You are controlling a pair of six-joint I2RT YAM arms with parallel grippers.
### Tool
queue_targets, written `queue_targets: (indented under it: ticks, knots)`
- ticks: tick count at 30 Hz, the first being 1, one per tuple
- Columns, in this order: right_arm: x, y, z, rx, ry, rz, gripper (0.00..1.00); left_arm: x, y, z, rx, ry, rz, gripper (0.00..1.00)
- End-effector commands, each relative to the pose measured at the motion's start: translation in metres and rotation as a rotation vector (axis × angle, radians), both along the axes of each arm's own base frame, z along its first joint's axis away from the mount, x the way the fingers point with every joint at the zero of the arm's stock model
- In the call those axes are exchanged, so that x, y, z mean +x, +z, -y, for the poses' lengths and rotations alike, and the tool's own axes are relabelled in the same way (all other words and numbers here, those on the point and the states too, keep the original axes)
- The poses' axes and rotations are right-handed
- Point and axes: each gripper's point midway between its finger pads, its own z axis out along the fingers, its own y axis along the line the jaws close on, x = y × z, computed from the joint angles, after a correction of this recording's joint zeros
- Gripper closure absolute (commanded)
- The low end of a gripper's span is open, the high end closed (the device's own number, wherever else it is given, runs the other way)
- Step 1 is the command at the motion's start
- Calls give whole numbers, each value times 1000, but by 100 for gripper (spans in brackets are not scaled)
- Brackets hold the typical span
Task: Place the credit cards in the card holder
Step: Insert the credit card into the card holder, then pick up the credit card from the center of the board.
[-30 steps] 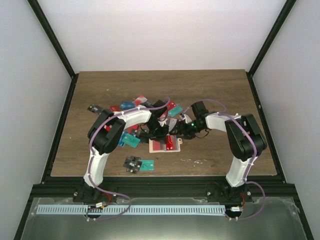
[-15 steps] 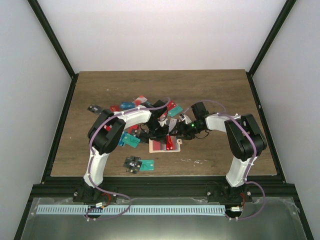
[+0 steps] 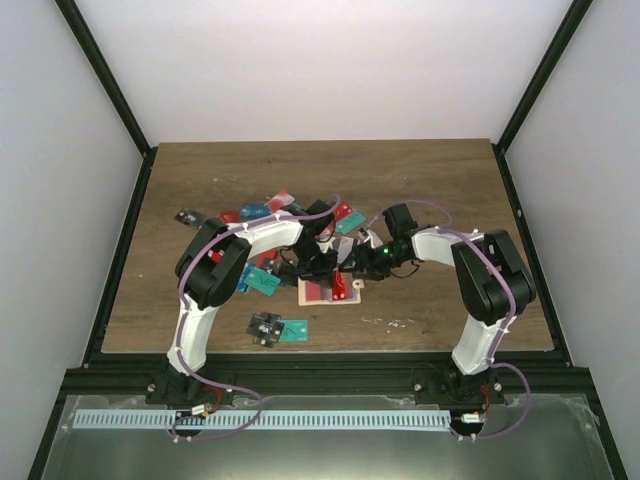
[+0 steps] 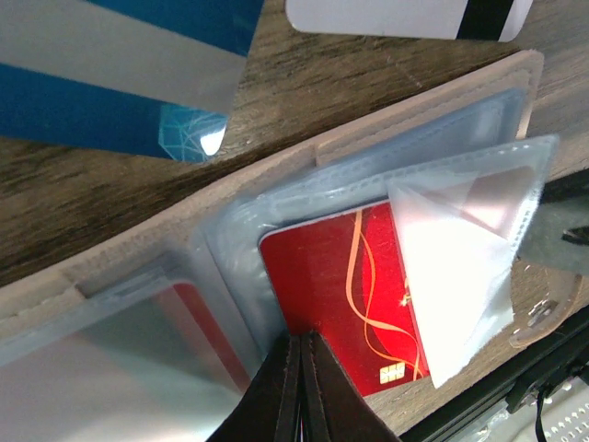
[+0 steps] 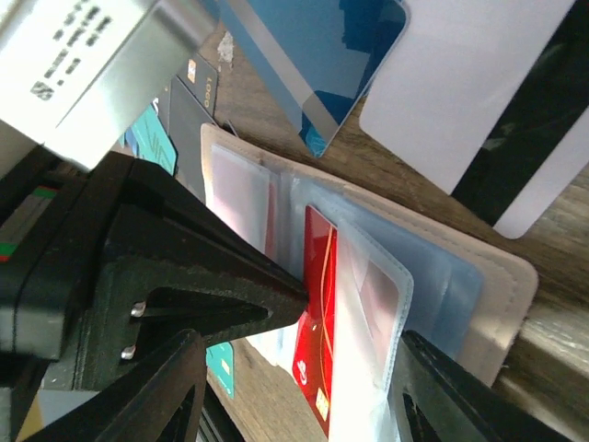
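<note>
The right hand (image 5: 299,391) is shifted slightly since a second ago, half open astride a clear sleeve (image 5: 368,295) of the card holder (image 4: 442,101). The left hand (image 4: 299,387), closed and empty, is pressed against the red card (image 4: 331,276), which is probably being seated.

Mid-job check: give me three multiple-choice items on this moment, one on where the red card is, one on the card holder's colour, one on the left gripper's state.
1. Where is the red card?
A. In the open card holder, among its clear sleeves
B. Stuck to the back wall
C. Dangling in mid-air

2. What colour is the card holder's cover?
A. Black
B. Tan
C. Green

3. How is the left gripper?
A. Wide open
B. Out of view
C. Shut

Answers: 1 A, a sleeve overlaps it; 2 B, its rim shows tan; 3 C, its fingertips meet at the card's edge.
</note>
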Motion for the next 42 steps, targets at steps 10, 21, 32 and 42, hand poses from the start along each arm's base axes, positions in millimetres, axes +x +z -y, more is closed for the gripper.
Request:
queue_targets:
  ticks: [10,21,32,42]
  knots:
    - [-14,25,-20,36,71,39,46,-1,-31,-22,135,4,12,96]
    - [-14,32,-26,38,84,43,45,16,11,-7,54,44,66,96]
    - [-16,38,-36,48,107,39,44,30,45,-25,39,118,117,96]
    - [-22,46,-61,56,159,30,43,39,62,-84,87,235,167,96]
